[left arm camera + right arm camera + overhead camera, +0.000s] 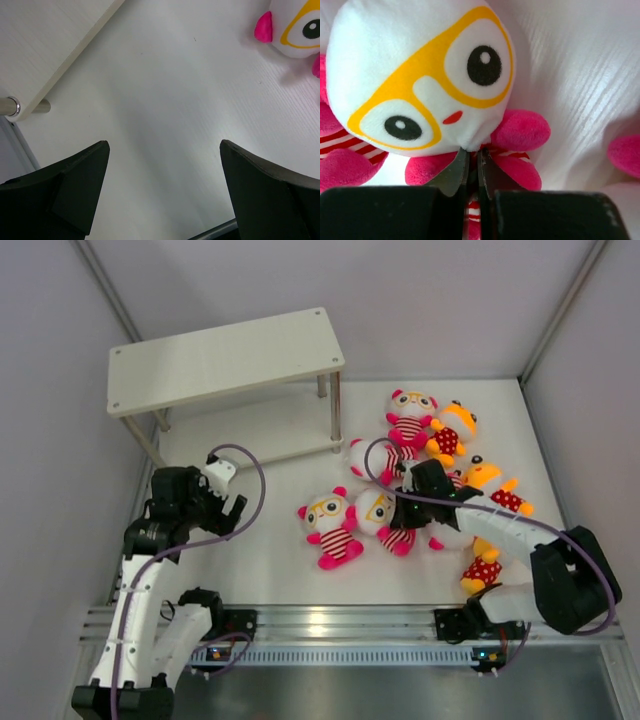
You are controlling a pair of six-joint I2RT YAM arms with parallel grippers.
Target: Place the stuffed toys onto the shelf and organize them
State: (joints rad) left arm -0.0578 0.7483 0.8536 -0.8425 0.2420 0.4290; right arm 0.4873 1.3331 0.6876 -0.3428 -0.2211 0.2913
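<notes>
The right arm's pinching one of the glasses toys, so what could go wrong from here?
1. The right gripper has only a thin fold under the head of the glasses plush between nearly closed fingers, so it may slip out on lifting.
2. A neighbouring plush lies right beside it and could get dragged along.
3. The shelf stands at the far left, a long carry on a weak hold.

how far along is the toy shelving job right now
Nothing done yet: both boards of the cream-white two-tier shelf look bare. In hand: the right gripper is pinched shut on one white-headed, striped plush toy; the left gripper hangs open over the table. Left: every plush, including the orange polka-dot ones, lies on the table.
</notes>
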